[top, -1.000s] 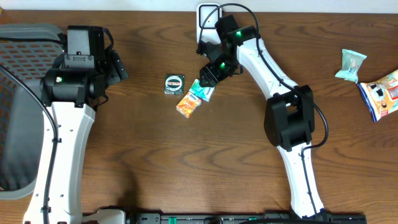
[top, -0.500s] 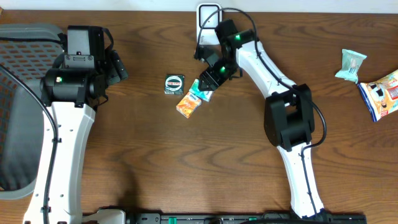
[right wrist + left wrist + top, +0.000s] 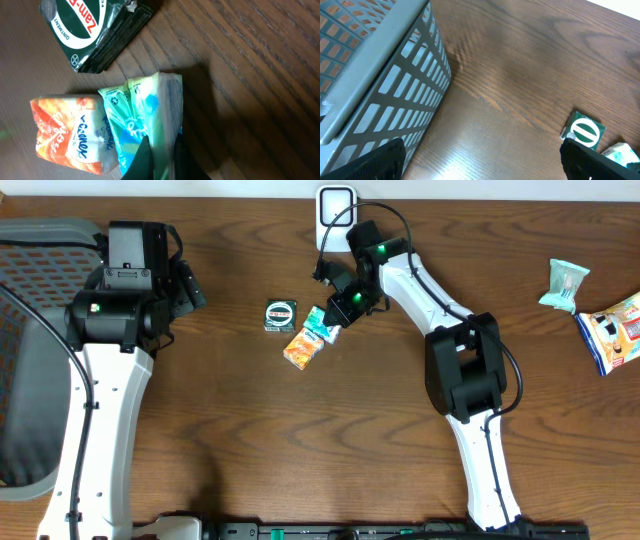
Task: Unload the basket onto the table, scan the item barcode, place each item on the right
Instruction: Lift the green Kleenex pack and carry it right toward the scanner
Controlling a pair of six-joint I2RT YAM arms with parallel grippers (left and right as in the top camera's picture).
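Three small items lie mid-table: a teal tissue pack (image 3: 319, 326), an orange tissue pack (image 3: 302, 348) touching it, and a dark green ointment packet (image 3: 281, 315). My right gripper (image 3: 338, 314) is shut on the teal tissue pack (image 3: 142, 112), its black fingers (image 3: 145, 161) pinching the pack's right edge. The orange pack (image 3: 67, 132) and the green packet (image 3: 97, 27) lie beside it, untouched. A white scanner (image 3: 336, 202) stands at the table's far edge behind the right arm. My left gripper (image 3: 480, 165) hangs open over bare wood, well left of the green packet (image 3: 586, 131).
A grey mesh basket (image 3: 25, 350) fills the left side, its wall (image 3: 380, 80) close to my left gripper. Two snack packets (image 3: 565, 283) (image 3: 615, 330) lie at the far right edge. The front half of the table is bare wood.
My right gripper has come down a little over the items and shut on the teal tissue pack. The left arm has not moved.
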